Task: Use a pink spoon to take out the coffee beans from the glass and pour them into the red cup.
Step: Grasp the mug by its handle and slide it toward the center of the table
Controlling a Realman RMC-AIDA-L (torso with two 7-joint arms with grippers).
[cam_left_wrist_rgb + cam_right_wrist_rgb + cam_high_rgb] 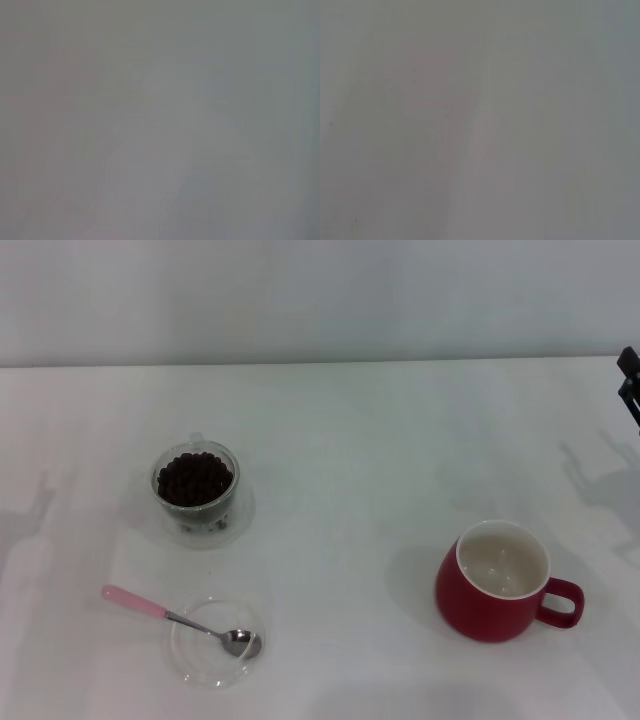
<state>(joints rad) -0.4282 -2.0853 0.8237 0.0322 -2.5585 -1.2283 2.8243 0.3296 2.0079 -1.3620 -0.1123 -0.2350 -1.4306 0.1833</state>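
Note:
In the head view, the glass [195, 485] stands at the left of the white table, filled with dark coffee beans [195, 477]. In front of it lies the pink spoon [160, 612], its silver bowl resting in a flat clear dish [195, 660] and its pink handle pointing left. The red cup [480, 605] stands at the right front with nothing inside and its handle turned right. A dark bit of my right gripper [630, 388] shows at the right edge, far from everything. My left gripper is out of view. Both wrist views show only a blank pale surface.
The white table [340, 440] runs back to a pale wall. A clear saucer [235, 525] lies under the glass.

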